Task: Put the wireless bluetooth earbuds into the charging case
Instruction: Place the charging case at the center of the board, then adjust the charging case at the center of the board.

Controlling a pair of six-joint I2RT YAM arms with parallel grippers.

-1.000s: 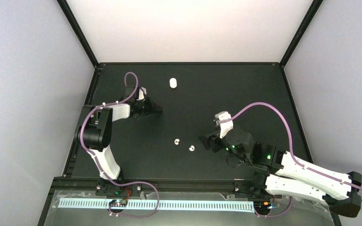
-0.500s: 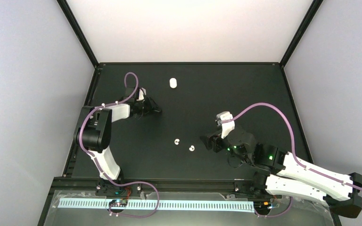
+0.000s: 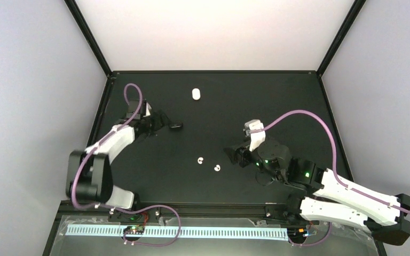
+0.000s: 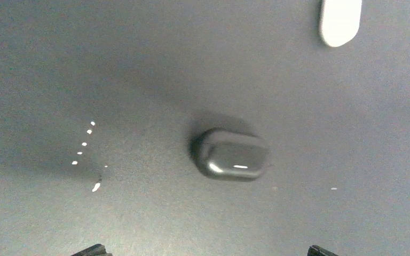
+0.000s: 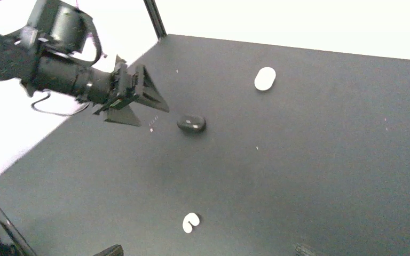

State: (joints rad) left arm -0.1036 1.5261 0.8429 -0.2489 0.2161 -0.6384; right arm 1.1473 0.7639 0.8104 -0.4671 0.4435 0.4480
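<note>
Above, we see the white earbuds lying well apart from the white case, right gripper just beside them. Left wrist: left gripper gapes at the black case. Right wrist: fingers apart, empty; we'd centre one earbud before closing.

A matte black table sits inside an enclosure, a white panel at the far side and pale grey walls left and right. Black frame struts rise from its far corners. A ribbed white strip lines the near edge. Tiny white specks dot the tabletop.
</note>
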